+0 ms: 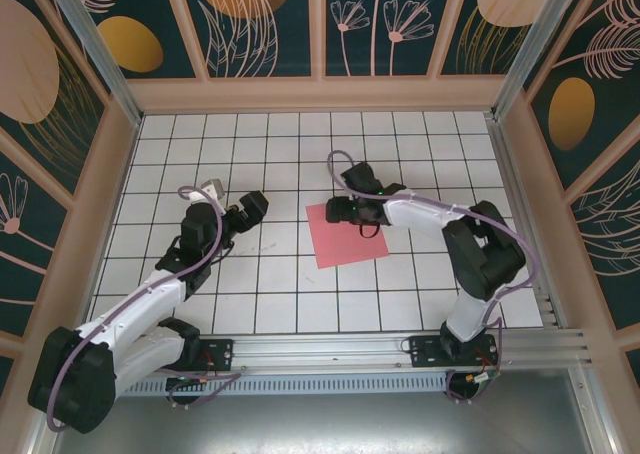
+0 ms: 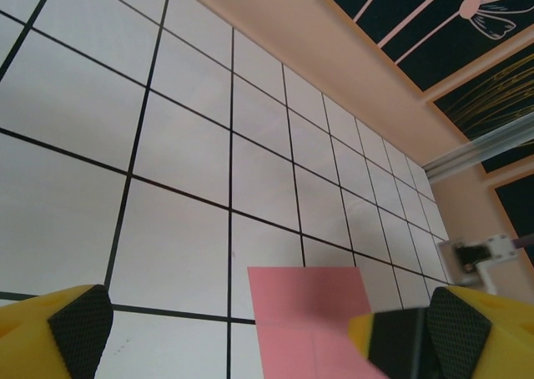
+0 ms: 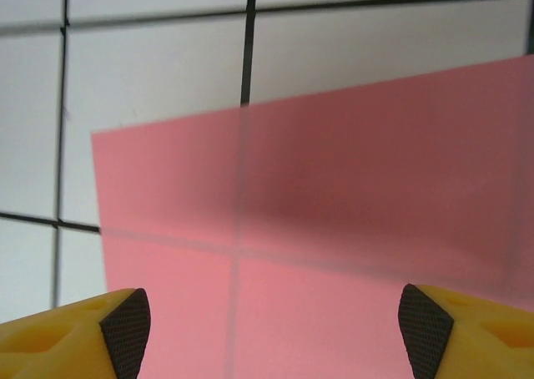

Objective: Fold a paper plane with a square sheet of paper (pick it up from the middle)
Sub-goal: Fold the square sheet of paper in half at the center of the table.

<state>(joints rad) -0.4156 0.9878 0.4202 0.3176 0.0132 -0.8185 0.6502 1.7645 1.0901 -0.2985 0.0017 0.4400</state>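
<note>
The square sheet of paper [image 1: 350,239] is pink-red and lies flat on the white grid table, a little right of centre. My right gripper [image 1: 332,212] hovers over its far left part, open, with nothing between the fingers. In the right wrist view the sheet [image 3: 334,187] spreads under the open gripper [image 3: 275,333], and the grid lines show through it. My left gripper [image 1: 258,206] stands open to the left of the sheet, about one tile away. The left wrist view has the sheet [image 2: 304,308] lying ahead of the wide-open left gripper [image 2: 267,329].
The table [image 1: 270,294] is walled by peach boards on the left, back and right, with an aluminium rail [image 1: 400,349] along the near edge. A blurred black and yellow part [image 2: 396,337] shows beside my left gripper's right finger.
</note>
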